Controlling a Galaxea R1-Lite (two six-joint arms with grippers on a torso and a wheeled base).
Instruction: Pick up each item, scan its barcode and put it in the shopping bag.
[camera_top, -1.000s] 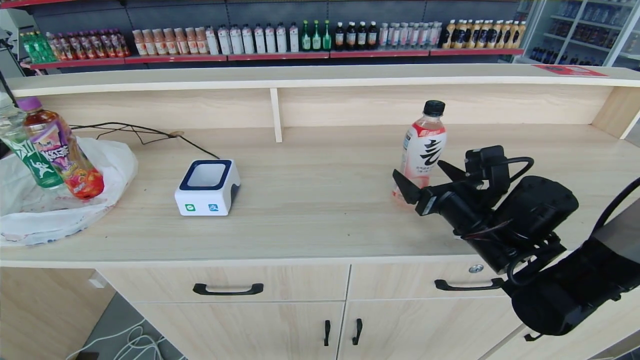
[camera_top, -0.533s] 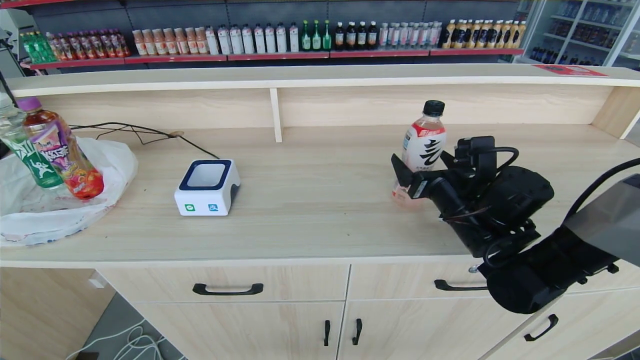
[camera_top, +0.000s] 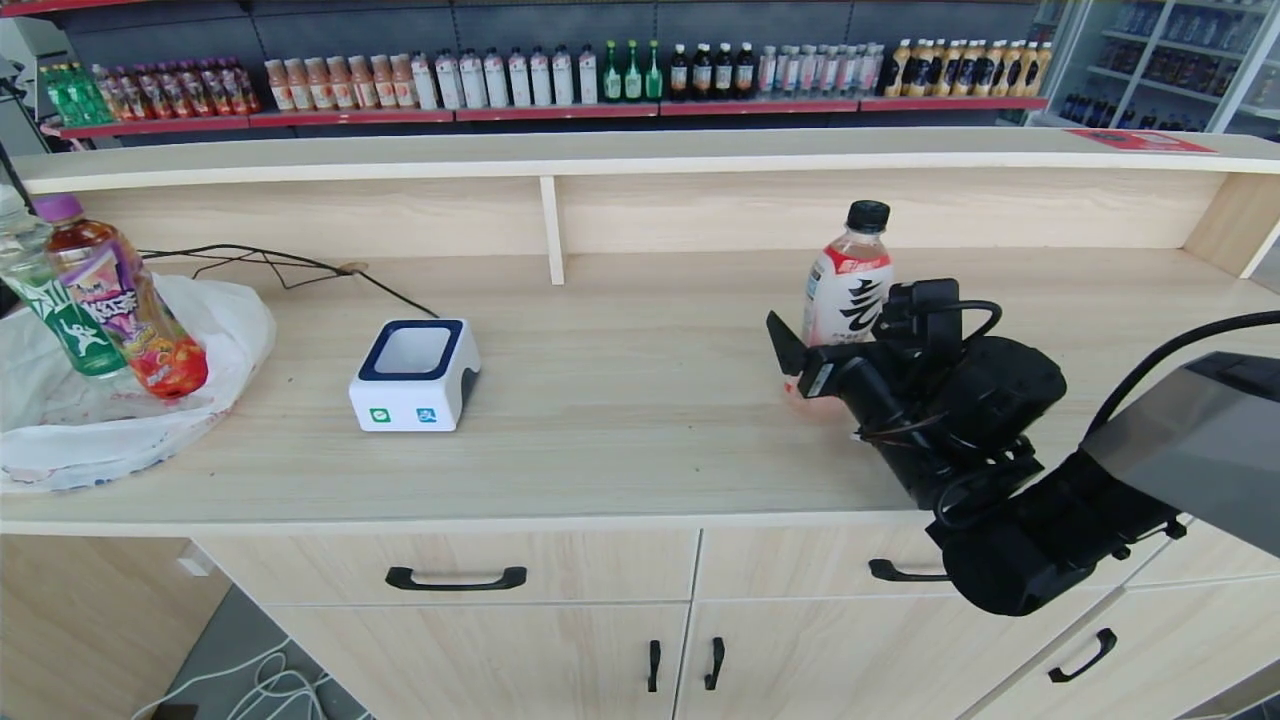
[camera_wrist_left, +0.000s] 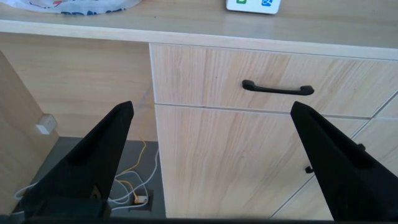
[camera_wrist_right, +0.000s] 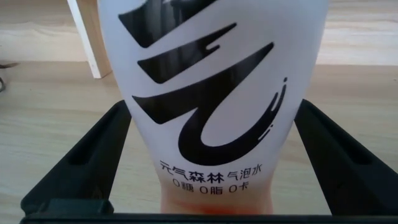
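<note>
Right end effector (camera_top: 835, 338), black angular fingers (camera_top: 783, 343) apart either side of smooth white-labelled plastic bottle (camera_top: 848, 290)

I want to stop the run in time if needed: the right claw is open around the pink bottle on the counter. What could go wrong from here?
1. The pink bottle stands tall and narrow, and the right claw is around its lower part; an uneven close may tip it.
2. Its smooth round label may slip on the way to the scanner.
3. Two bottles already lean in the shopping bag; a third may knock them.
</note>
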